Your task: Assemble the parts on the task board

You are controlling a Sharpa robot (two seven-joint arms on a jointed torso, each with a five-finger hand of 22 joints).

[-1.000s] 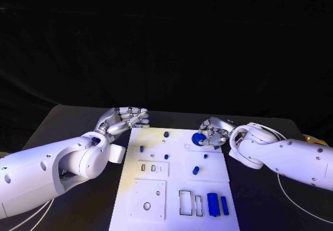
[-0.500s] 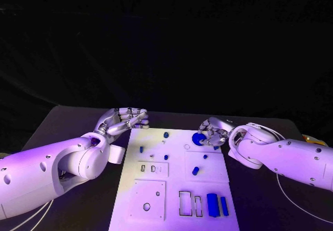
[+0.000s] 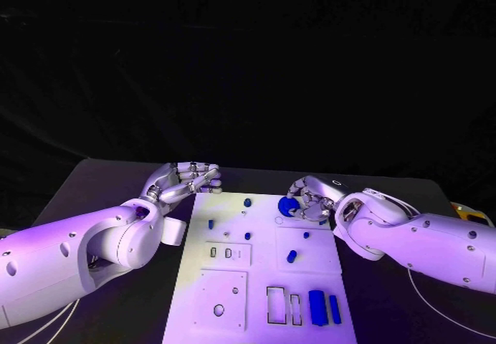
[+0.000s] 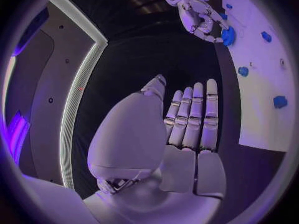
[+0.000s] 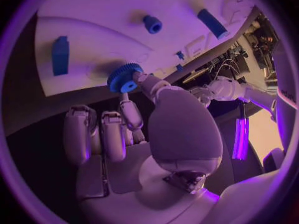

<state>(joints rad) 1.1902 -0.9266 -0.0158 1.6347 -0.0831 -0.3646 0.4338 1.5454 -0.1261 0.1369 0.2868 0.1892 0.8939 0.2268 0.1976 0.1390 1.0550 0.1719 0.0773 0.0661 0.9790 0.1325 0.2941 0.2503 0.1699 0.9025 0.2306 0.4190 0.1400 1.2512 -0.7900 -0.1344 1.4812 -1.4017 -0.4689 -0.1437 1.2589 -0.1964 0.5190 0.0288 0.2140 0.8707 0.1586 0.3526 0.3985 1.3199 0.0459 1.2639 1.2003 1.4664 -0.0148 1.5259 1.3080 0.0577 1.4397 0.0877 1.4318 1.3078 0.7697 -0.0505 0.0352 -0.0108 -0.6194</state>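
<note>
While the blue gear (image 3: 288, 206) is pinched in the fingertips of the right hand (image 3: 310, 198), it hangs just above the far end of the task board (image 3: 264, 315), near a small round seat in the white plate; the right wrist view shows its toothed rim and central bore (image 5: 124, 78) clear of the surface. Other blue parts stand or lie on the board: a peg (image 3: 247, 201) beside the gear, a short pin (image 3: 292, 254) mid-board, and two rectangular blocks (image 3: 323, 306) at the near end next to open slots. The left hand (image 3: 186, 179) hovers off the board's far left corner over the tabletop (image 3: 103, 179), fingers straight and together, holding nothing. To seat the gear well, the judgement is that its bore should be kept level and centred over its post before lowering, with the grip released only once the gear rests flat
</note>
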